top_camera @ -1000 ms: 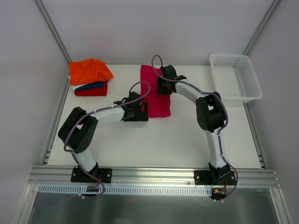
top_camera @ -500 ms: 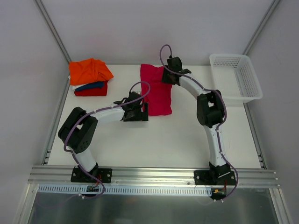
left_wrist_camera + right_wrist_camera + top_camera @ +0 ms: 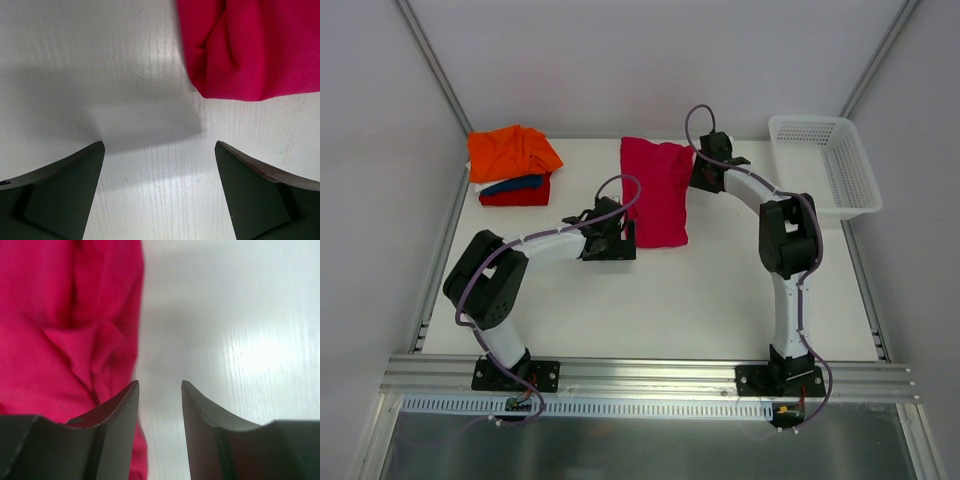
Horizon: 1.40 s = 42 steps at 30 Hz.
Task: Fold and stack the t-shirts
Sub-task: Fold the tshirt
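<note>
The magenta-pink t-shirt (image 3: 655, 192) lies folded in a long strip at the table's back middle. In the left wrist view its near corner (image 3: 255, 45) shows above the fingers. My left gripper (image 3: 630, 240) (image 3: 159, 146) rests low by the strip's near left corner, open, with bare table between its fingers. My right gripper (image 3: 700, 176) (image 3: 159, 383) hovers at the strip's far right edge, open and holding nothing. Its left finger overlaps the pink cloth (image 3: 65, 315). At the back left, an orange t-shirt (image 3: 512, 150) tops a dark blue one (image 3: 517, 184) and a red one (image 3: 515, 197).
A white mesh basket (image 3: 810, 121) stands at the back right, close to the right arm's elbow. Metal frame rails run along the table's left and right sides. White tabletop (image 3: 650, 300) lies in front of the shirt.
My right gripper has swung from above the pink shirt's far middle rightward and back, off its right edge, uncovering the cloth. The left arm has stayed put.
</note>
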Tool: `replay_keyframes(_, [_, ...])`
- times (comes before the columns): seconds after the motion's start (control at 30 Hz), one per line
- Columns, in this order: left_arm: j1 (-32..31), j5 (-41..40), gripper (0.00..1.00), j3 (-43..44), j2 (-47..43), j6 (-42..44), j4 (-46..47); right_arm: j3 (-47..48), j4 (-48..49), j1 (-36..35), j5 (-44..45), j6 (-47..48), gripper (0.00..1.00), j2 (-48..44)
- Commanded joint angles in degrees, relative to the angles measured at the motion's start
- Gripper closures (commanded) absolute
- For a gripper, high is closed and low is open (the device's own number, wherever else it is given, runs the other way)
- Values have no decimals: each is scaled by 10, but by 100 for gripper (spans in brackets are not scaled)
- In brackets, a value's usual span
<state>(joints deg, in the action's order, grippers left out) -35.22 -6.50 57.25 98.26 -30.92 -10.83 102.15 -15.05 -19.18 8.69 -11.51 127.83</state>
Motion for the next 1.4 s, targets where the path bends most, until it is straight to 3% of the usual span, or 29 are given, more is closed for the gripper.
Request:
replay_keyframes(0.0, [-2, -6, 6, 5, -32, -1, -14, -75, 20, -3, -7, 1, 57, -99])
replay_keyframes(0.13, [2, 8, 6, 5, -36, 1, -3, -168, 23, -10, -26, 17, 55, -177])
replay_keyframes(0.63, [70, 179, 6, -76, -14, -43, 200, -406, 55, -27, -157, 14, 42, -338])
replay_keyframes(0.93, [90, 221, 7, -94, 12, -63, 282, -470, 104, -30, -191, -1, 38, -343])
replay_keyframes(1.37, [95, 242, 7, -72, 66, -70, 316, -441, 145, -30, -204, -4, 35, -269])
